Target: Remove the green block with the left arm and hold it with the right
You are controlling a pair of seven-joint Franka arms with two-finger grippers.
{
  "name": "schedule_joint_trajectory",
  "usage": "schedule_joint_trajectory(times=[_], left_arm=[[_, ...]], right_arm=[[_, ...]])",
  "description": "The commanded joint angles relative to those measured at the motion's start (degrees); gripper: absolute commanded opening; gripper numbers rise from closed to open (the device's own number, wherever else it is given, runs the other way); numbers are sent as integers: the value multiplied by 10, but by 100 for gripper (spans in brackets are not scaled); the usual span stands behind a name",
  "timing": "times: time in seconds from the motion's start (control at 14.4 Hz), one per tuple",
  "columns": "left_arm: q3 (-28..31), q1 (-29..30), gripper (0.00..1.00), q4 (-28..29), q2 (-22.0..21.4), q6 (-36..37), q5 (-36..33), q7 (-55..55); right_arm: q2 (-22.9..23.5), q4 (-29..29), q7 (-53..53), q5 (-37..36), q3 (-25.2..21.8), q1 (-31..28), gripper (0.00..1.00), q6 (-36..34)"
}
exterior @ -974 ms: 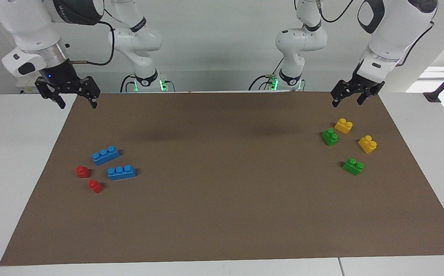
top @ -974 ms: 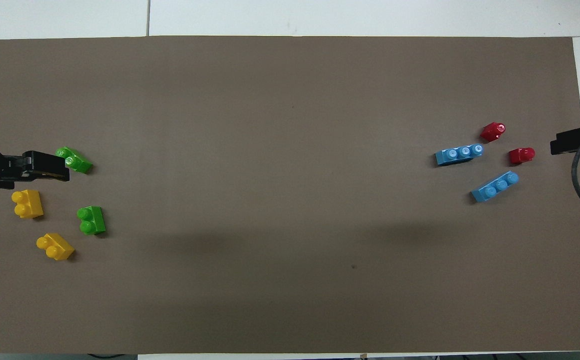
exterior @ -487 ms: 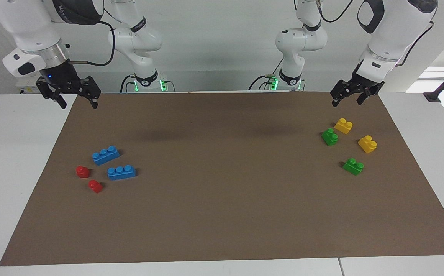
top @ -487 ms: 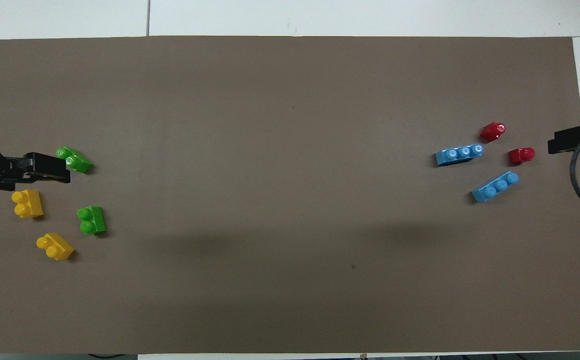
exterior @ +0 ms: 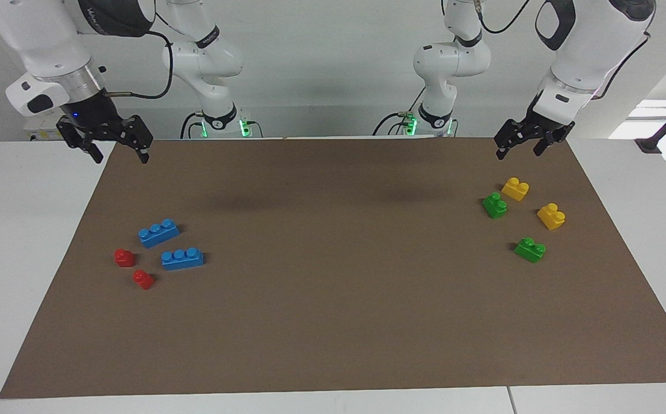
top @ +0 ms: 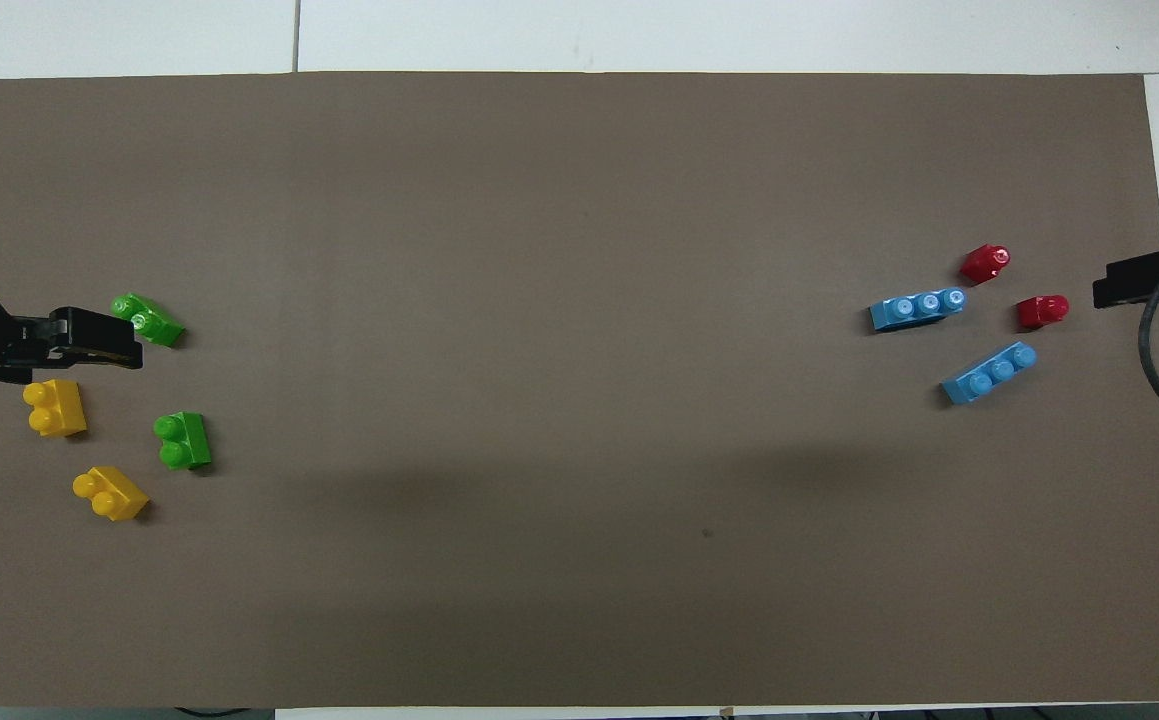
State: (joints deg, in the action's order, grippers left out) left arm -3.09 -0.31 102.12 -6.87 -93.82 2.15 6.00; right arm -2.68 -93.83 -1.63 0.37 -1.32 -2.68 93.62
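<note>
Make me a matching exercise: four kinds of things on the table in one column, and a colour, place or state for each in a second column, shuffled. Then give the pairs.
Column one:
1. three-stud bricks
2. small single-stud pieces
3. green block lying nearer to the robots
4. left gripper

Column two:
A. open, holding nothing
B. red
C. beside a yellow brick
D. blue

Pairs: 1-D, 2-B, 3-C, 4-A
</note>
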Motion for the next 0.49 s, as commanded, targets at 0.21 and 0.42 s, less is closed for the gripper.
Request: schedule_joint_trajectory(times=[0.21, 0.42], left_arm=[[4, -3, 100, 9, -13, 7, 7, -6], [4, -3, 100, 10, -14, 8, 7, -6]], right_arm=[[-14, -17, 7, 10, 2, -7, 100, 5], [-13, -16, 7, 10, 2, -7, 100, 3]])
